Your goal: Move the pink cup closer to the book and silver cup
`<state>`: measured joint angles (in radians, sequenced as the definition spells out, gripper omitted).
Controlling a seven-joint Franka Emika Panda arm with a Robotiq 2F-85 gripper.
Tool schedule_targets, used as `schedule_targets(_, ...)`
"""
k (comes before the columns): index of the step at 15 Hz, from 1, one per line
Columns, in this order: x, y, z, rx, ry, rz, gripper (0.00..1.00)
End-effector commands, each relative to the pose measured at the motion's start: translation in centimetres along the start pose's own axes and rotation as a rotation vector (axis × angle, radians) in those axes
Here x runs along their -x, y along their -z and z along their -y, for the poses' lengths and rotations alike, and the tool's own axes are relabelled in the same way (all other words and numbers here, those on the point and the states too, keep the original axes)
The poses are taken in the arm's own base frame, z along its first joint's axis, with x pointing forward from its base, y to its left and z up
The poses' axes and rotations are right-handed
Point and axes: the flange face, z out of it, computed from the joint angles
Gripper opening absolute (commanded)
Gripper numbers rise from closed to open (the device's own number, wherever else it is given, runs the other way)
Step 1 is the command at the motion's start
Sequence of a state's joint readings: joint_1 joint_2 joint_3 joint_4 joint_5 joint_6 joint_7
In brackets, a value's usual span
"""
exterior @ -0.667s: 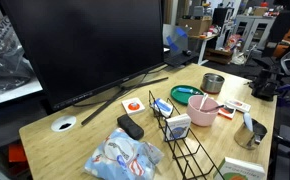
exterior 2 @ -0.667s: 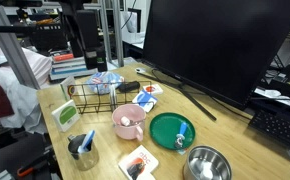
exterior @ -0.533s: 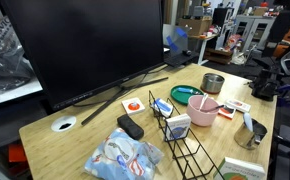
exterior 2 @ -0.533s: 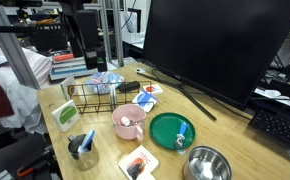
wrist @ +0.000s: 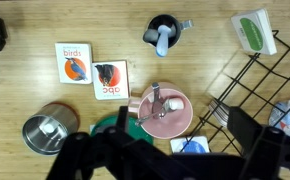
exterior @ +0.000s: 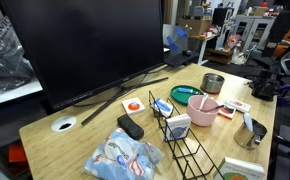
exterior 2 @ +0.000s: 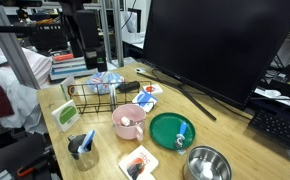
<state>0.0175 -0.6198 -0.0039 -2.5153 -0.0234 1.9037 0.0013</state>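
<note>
The pink cup (exterior: 203, 107) stands on the wooden table with a pale utensil in it. It also shows in the exterior view (exterior 2: 128, 121) and in the wrist view (wrist: 164, 110). The silver cup (exterior: 251, 134) (exterior 2: 82, 146) (wrist: 163, 33) stands apart from it. The book (exterior 2: 67, 114) (wrist: 253, 30) lies flat past the wire rack. My gripper (wrist: 165, 152) shows only as dark fingers at the bottom of the wrist view. They are spread wide and empty, well above the table, with the pink cup below them.
A teal dish (exterior: 185, 94) (exterior 2: 172, 130) lies beside the pink cup, with a dull metal tin (exterior: 213, 82) (exterior 2: 206, 164) close by. A black wire rack (exterior: 188, 148) (wrist: 255, 90), white-and-red cards (wrist: 73, 63), a glasses case (exterior: 130, 127) and a large monitor (exterior: 85, 45) stand on the table.
</note>
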Motion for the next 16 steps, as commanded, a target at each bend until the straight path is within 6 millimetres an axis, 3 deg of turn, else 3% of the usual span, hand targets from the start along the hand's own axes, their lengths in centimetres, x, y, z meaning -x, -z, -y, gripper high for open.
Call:
schedule_targets(1, 0.0, 0.1, 0.0, 0.0, 0.0, 0.001, 1.0)
schedule_targets(6, 0.0, -0.2, 0.1, -0.013, 0.013, 0.019, 1.0)
schedule_targets(10, 0.3, -2.9, 0.6, -0.042, -0.035, 0.033, 1.0)
schedule_targets(13, 0.3, -5.0, -0.2, -0.076, -0.127, 0.019, 1.0)
schedule_targets(16, 0.4, -5.2, 0.0, -0.054, -0.1, 0.037, 1.0)
